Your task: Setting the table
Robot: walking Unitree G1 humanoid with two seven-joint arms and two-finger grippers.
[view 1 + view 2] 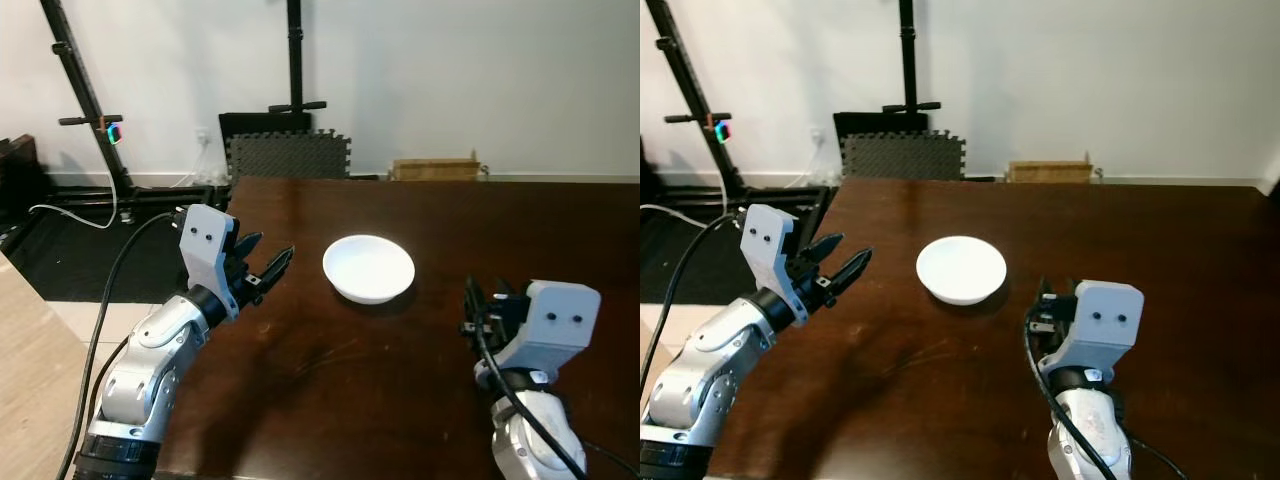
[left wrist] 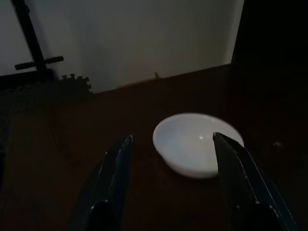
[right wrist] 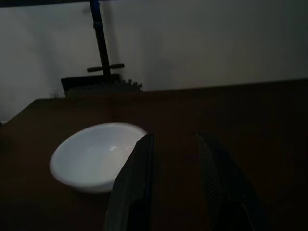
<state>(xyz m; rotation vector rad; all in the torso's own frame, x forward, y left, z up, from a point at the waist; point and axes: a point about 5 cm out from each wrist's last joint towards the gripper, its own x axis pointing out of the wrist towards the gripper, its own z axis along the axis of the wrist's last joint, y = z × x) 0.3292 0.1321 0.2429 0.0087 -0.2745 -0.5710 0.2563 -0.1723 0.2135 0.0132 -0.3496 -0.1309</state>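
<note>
A white bowl (image 1: 368, 267) sits empty near the middle of the dark wooden table (image 1: 520, 220). My left gripper (image 1: 268, 255) hovers above the table just left of the bowl, open wide, with its fingers pointing at the bowl. In the left wrist view the bowl (image 2: 195, 144) lies just beyond the spread fingertips (image 2: 126, 142). My right gripper (image 1: 483, 300) hangs low over the table, in front of the bowl and to its right. Its fingers are a little apart with nothing between them. In the right wrist view the bowl (image 3: 94, 156) lies off to one side of the fingers (image 3: 144, 144).
The table's left edge (image 1: 215, 240) runs close under my left arm. Beyond the far edge, foam mats (image 1: 290, 155) and a cardboard box (image 1: 435, 168) lean against the white wall. Black stands (image 1: 85, 95) and a white cable (image 1: 70, 212) are on the floor at left.
</note>
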